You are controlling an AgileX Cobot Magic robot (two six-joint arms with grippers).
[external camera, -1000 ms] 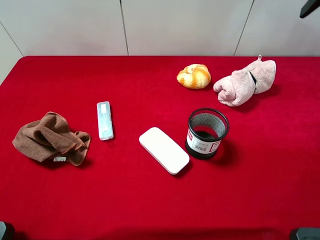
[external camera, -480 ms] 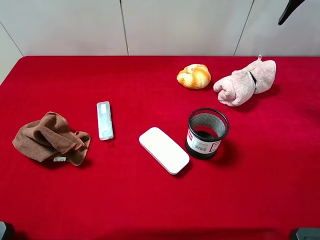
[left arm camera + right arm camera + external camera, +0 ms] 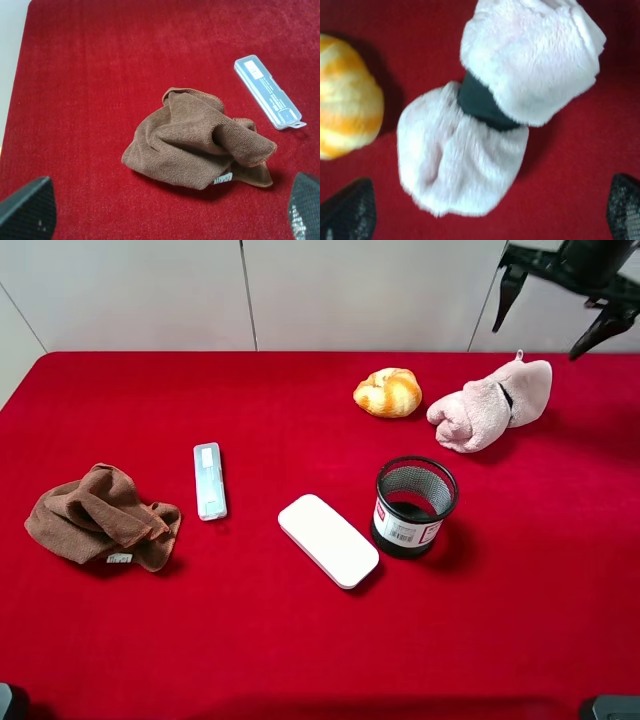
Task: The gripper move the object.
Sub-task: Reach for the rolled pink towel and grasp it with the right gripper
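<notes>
Evidently the pink plush toy [image 3: 490, 405], lying far right on the worktop [image 3: 300, 640] beside the bread roll [image 3: 388, 392], is light, soft and squashy. Its narrow waist at the dark band [image 3: 480, 102] looks the surest hold. The right gripper [image 3: 553, 308] hangs above it, jaws spread wide and empty; a second ago only its tip showed.

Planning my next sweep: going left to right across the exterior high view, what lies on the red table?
brown cloth → clear slim case → white oblong case → pink plush toy. Bread roll and mesh cup overlap sideways, so omitted.
</notes>
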